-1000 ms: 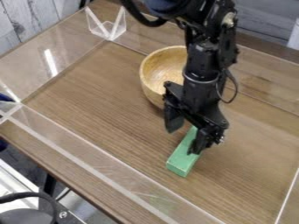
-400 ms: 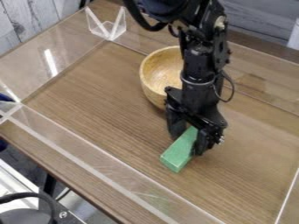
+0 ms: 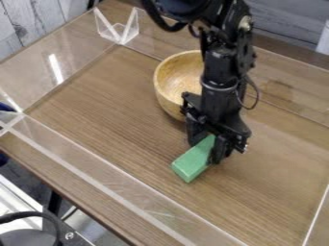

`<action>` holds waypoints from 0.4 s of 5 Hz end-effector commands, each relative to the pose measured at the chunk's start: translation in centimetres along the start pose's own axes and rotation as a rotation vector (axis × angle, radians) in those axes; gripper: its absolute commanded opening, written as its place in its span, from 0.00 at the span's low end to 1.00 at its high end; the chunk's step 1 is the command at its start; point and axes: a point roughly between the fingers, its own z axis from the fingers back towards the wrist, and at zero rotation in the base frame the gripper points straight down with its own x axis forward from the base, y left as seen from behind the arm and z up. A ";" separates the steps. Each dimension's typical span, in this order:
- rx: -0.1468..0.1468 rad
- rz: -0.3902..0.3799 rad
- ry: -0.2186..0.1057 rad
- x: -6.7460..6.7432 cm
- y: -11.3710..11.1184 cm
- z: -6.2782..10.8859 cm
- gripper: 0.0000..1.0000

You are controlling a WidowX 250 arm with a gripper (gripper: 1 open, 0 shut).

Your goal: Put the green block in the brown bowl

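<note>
The green block (image 3: pixel 190 165) lies on the wooden tabletop, just in front of the brown bowl (image 3: pixel 164 85). It points from near left to far right. My gripper (image 3: pixel 216 146) points straight down over the block's far end, and its black fingers are shut against that end. The near end of the block sticks out toward the front left. The bowl stands upright behind the gripper with nothing visible in it, and the arm hides its right side.
A clear plastic stand (image 3: pixel 118 27) sits at the back left. Low clear acrylic walls (image 3: pixel 77 154) run around the tabletop, with the table edge just beyond the front one. Bare wood stretches left of the bowl.
The fingers have closed onto the block's far end. The block has shifted a little to the left and turned slightly under the gripper. The arm itself has hardly moved.
</note>
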 end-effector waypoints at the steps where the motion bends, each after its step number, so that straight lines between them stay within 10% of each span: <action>1: 0.035 0.004 -0.075 1.6 0.2 3.4 0.00; 2: 0.073 0.010 -0.141 2.5 0.1 6.9 0.00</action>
